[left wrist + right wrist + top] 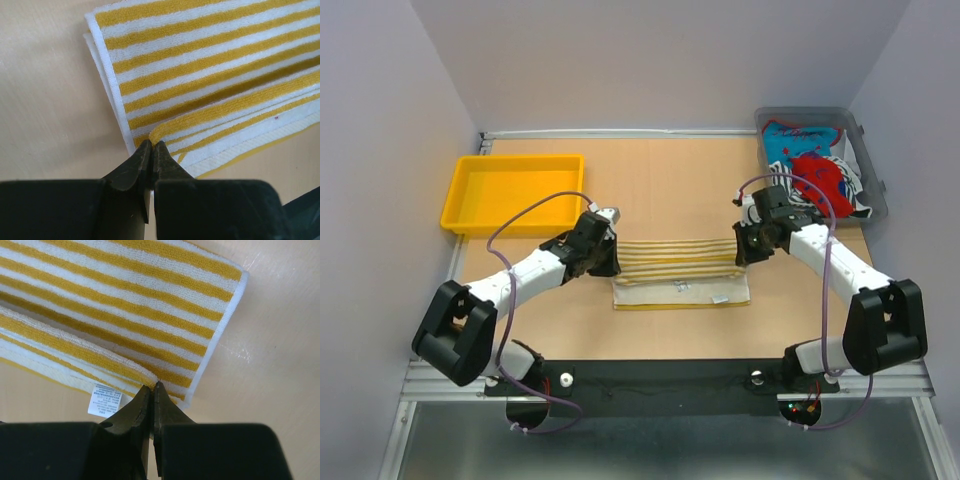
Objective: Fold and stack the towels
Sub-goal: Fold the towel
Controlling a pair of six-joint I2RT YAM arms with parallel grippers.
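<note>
A yellow-and-cream striped towel [680,272] lies half folded in the middle of the table. My left gripper [605,262] is shut on the towel's left edge; in the left wrist view the striped towel [210,75] has a raised fold pinched between my black fingertips [141,156]. At the towel's right edge my right gripper [748,252] is shut too. In the right wrist view the towel [115,310] has its folded edge caught between the fingertips [145,399], with a white care label [105,401] hanging beside them. More towels [815,170], red-blue patterned, fill a bin at the back right.
An empty yellow tray [512,193] sits at the back left. A grey plastic bin [875,190] holding the patterned towels stands at the back right corner. Grey walls close in the table on three sides.
</note>
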